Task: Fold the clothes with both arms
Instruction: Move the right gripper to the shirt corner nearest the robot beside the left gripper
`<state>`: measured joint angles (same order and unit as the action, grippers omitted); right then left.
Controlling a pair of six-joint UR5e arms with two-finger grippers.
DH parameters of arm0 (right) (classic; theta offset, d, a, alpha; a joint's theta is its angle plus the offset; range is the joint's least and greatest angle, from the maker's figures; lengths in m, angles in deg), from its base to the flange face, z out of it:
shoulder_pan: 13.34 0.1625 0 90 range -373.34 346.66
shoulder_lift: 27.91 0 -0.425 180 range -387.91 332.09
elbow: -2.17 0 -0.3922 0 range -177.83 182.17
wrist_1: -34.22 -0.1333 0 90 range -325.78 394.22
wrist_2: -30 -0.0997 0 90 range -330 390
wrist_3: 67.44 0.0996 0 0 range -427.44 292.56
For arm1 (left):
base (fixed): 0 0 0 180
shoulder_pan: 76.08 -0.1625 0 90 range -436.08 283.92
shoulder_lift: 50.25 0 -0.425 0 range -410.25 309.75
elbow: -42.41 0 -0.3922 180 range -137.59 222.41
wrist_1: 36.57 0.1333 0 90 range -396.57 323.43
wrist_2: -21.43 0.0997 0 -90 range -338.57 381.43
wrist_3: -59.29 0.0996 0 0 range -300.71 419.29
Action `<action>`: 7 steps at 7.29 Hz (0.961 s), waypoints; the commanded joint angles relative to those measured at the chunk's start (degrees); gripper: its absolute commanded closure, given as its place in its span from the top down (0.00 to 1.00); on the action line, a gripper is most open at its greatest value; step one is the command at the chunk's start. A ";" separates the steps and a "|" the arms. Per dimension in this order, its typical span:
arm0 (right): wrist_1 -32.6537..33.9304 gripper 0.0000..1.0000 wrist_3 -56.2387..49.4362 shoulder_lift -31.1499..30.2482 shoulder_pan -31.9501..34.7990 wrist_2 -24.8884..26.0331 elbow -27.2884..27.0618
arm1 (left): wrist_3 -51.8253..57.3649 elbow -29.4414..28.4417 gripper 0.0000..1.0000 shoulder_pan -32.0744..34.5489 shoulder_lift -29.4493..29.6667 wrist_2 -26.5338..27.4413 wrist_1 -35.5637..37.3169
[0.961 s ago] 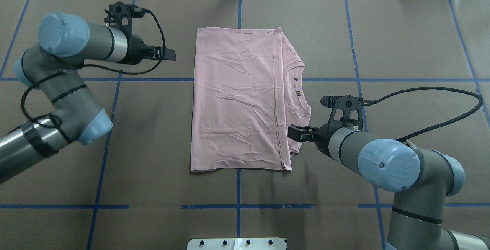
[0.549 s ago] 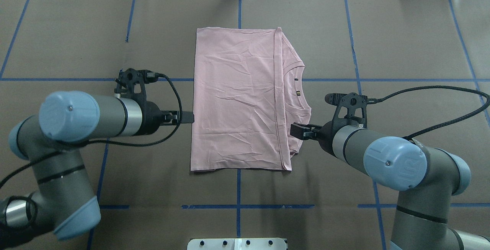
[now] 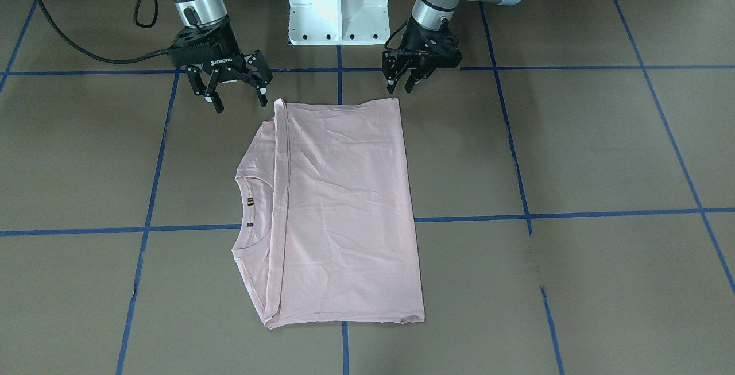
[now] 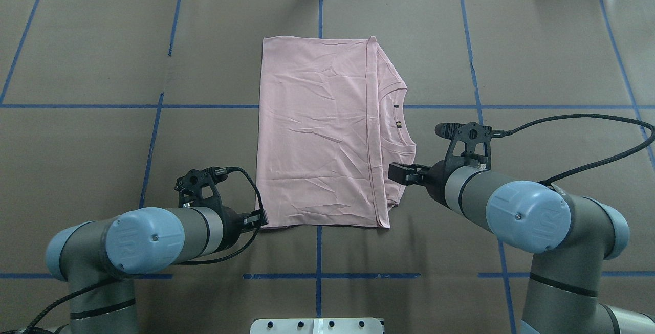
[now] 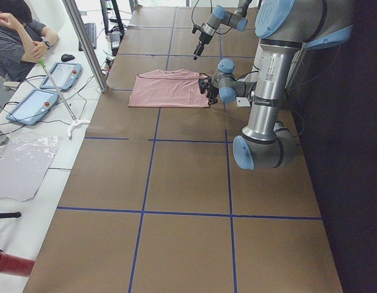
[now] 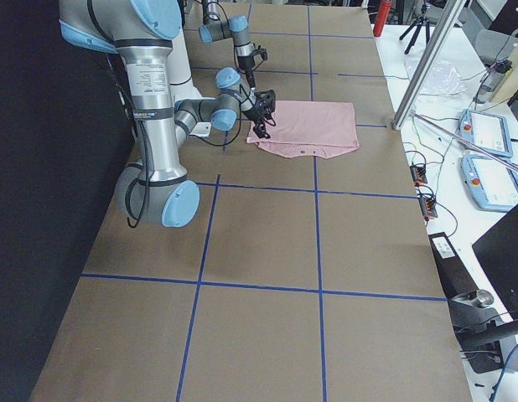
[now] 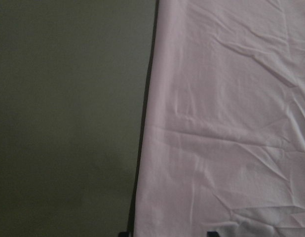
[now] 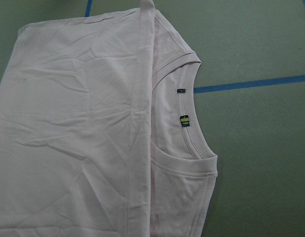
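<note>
The pale pink T-shirt (image 4: 317,134) lies folded flat in the middle of the table. Its ribbed collar and small neck label (image 8: 184,120) sit on the robot's right side. No print shows. My left gripper (image 4: 262,217) hovers at the shirt's near left corner. It is open, and in the left wrist view its tips sit either side of the shirt's (image 7: 231,123) left edge. My right gripper (image 3: 240,101) stands wide open just off the near right corner, beside the folded sleeve, and holds nothing.
The white pedestal base (image 3: 337,4) stands at the table's near edge, behind the shirt's near side. Blue tape lines cross the brown table cover. The right arm's black cable (image 4: 588,119) loops over the table. A person sits at a side bench (image 5: 17,30).
The left arm has swung from the shirt's far left side along its left edge to the near left corner. The right gripper has barely moved.
</note>
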<state>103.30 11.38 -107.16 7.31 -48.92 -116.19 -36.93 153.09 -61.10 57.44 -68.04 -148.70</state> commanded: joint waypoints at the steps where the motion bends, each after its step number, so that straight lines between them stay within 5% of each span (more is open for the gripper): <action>1: 0.00 1.00 0.20 0.06 0.00 0.00 0.07 | -1.35 -1.25 0.52 -0.56 0.24 0.18 0.07; 7: 0.00 1.00 0.28 0.06 0.00 0.00 0.33 | -1.17 -4.41 0.51 -0.12 2.34 0.18 -0.11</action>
<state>103.30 11.66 -107.10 7.31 -48.92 -115.90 -38.11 149.49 -61.31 59.43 -67.86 -148.76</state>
